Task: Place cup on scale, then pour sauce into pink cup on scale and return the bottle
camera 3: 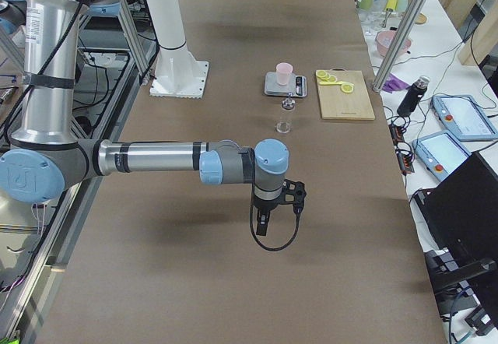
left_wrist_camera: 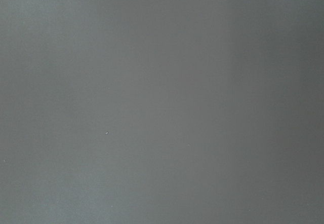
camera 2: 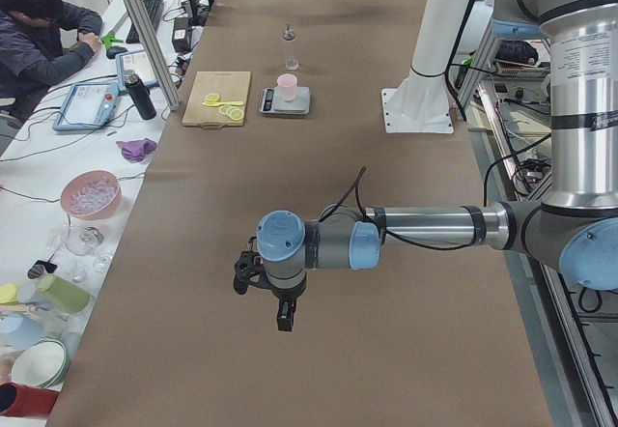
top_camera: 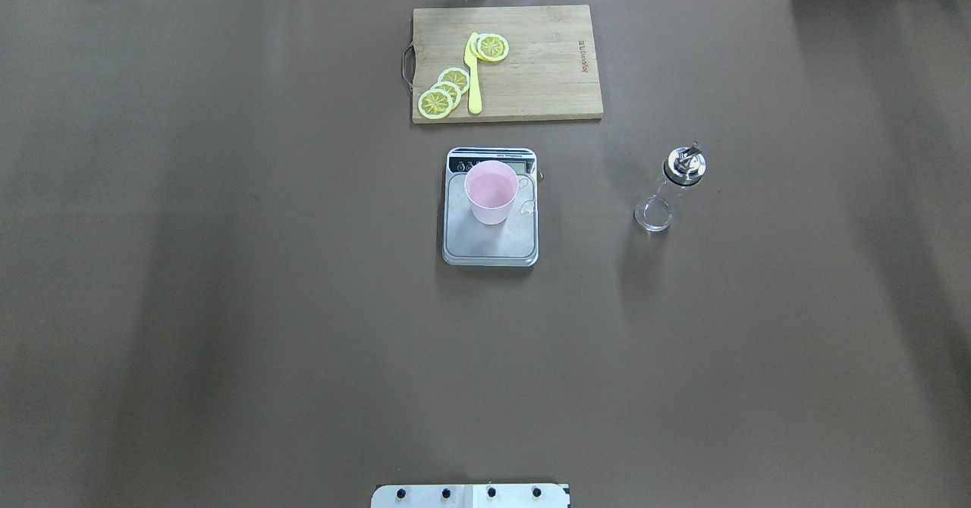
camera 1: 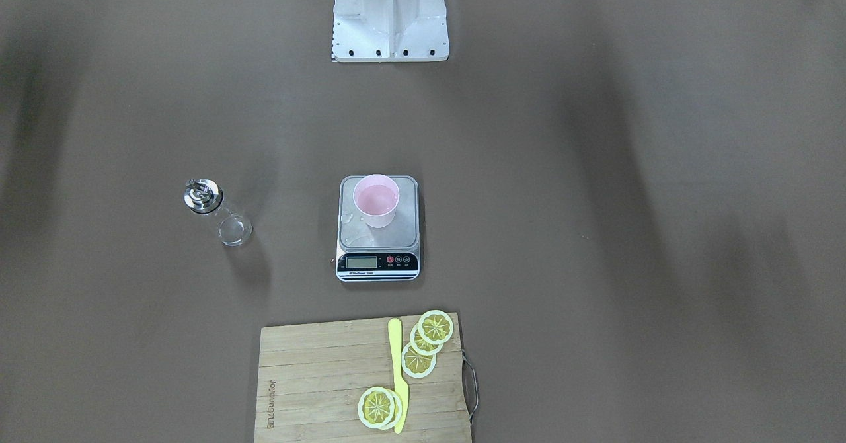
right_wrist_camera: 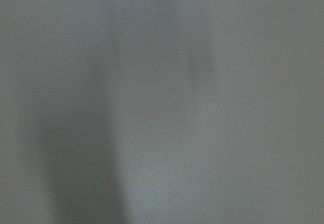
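Observation:
The pink cup (camera 1: 376, 201) stands upright on the silver platform of the scale (camera 1: 404, 233), in the table's middle; both also show in the overhead view, the cup (top_camera: 491, 189) on the scale (top_camera: 493, 249). The clear glass bottle (camera 1: 215, 211) with its metal spout stands upright on the table, apart from the scale, on my right side (top_camera: 671, 189). My left gripper (camera 2: 278, 309) hangs over bare table far from these things, seen only in the exterior left view. My right gripper (camera 3: 264, 221) shows in the exterior right view, and its fingertips at the top edge of the left view. I cannot tell whether either is open or shut. Both wrist views show only bare table.
A wooden cutting board (camera 1: 317, 377) with lemon slices (camera 1: 436, 327) and a yellow knife (camera 1: 396, 363) lies beyond the scale, on the operators' side. The robot's white base (camera 1: 390, 13) stands at the near edge. An operator sits at a side desk (camera 2: 39, 31).

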### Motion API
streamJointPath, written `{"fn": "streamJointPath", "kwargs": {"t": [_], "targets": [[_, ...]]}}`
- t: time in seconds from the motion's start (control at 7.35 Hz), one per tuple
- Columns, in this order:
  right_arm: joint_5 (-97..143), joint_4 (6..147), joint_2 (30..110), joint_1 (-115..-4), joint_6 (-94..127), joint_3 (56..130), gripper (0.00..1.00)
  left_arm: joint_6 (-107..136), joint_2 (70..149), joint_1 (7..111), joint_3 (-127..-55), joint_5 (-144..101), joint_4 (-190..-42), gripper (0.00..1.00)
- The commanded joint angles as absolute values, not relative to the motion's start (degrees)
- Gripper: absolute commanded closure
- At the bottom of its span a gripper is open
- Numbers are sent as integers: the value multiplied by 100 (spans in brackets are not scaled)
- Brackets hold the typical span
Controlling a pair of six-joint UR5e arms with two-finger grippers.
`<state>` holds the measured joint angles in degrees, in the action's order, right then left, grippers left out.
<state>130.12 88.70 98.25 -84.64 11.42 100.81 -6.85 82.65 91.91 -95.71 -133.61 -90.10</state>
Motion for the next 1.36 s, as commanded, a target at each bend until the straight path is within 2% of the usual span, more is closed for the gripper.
{"fn": "streamJointPath", "kwargs": {"t": [0.0, 0.54, 1.22], "targets": [[13017, 8868, 9835, -8464, 1143, 10090, 0, -686, 8262, 9185, -9563, -13359, -9018, 2], [13034, 8886, 10089, -8464, 1134, 10493, 0, -686, 8262, 9185, -9519, -13351, -9009, 2], [13034, 8886, 10090, -8464, 1134, 10494, 0, -686, 8279, 9185, -9238, -13359, -9105, 2]]}}
